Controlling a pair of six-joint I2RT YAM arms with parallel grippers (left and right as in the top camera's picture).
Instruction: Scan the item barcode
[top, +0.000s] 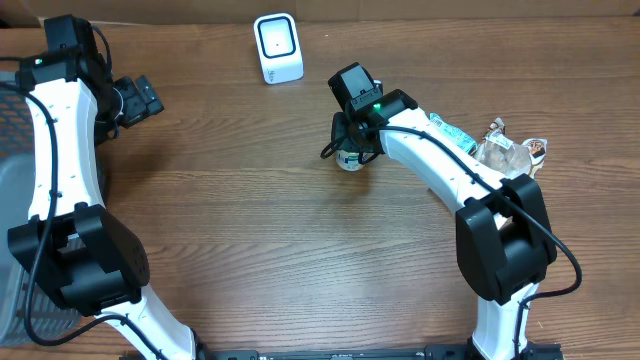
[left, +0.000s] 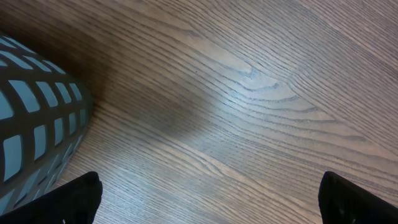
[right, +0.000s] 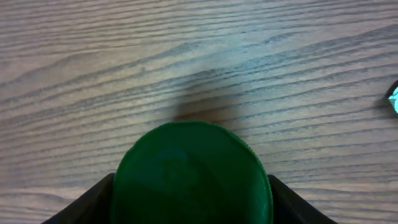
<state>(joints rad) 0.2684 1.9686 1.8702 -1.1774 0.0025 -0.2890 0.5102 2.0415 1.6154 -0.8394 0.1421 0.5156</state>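
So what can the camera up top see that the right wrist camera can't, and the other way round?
Only the overhead view shows the white scanner, the left gripper, the basket and the pile of packets. Only the right wrist view shows the jar's green lid close up, with a black finger against each side. Both show the wooden table, the jar and the right gripper closed on it.
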